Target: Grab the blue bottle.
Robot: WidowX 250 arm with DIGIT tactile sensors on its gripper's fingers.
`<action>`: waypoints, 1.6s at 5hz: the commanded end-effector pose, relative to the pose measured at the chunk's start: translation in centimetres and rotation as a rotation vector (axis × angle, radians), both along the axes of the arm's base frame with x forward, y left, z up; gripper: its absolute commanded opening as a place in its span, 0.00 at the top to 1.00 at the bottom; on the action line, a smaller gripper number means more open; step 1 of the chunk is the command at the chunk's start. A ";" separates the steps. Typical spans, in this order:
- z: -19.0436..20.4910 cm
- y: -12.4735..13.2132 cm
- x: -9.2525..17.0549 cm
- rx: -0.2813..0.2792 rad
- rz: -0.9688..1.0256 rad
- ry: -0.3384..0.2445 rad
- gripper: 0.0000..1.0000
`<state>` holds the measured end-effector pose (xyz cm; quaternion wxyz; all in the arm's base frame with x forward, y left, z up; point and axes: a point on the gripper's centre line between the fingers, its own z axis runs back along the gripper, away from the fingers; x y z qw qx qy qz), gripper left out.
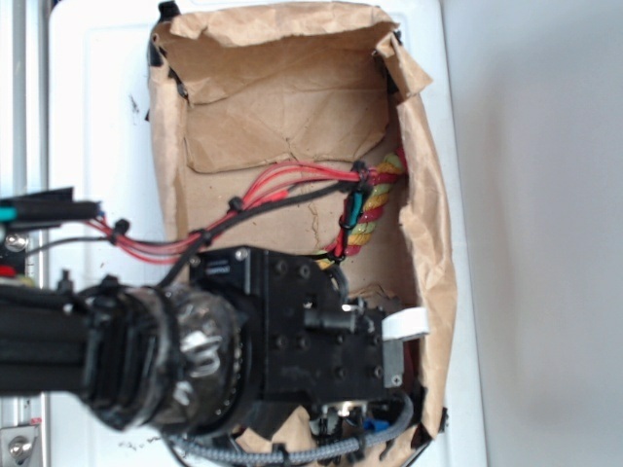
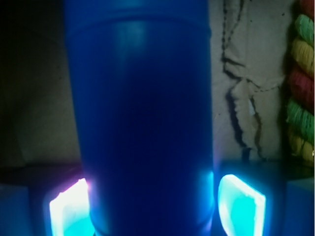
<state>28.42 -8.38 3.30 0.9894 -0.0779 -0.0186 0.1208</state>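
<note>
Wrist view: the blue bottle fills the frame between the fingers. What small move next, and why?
Probably close the gripper. The blue bottle sits centred between the two fingers, which flank its body on either side; whether they already press on it cannot be told. The rope lies off to one side, clear of the fingers.

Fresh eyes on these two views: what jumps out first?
In the wrist view the blue bottle fills the middle of the frame, with a glowing gripper pad at each lower side; contact can't be confirmed. At the right edge runs the red-yellow-green rope. In the exterior view the black arm reaches into a bin lined with crumpled brown paper, hiding most of the bottle.
</note>
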 end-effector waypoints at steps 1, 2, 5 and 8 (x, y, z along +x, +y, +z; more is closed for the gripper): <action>2.7 -1.3 -0.5 -0.078 0.010 -0.056 1.00; 4.7 -0.1 -0.7 -0.107 0.055 -0.115 1.00; 16.2 13.5 5.0 -0.138 0.350 -0.194 1.00; 21.0 11.6 0.2 0.074 0.107 -0.341 1.00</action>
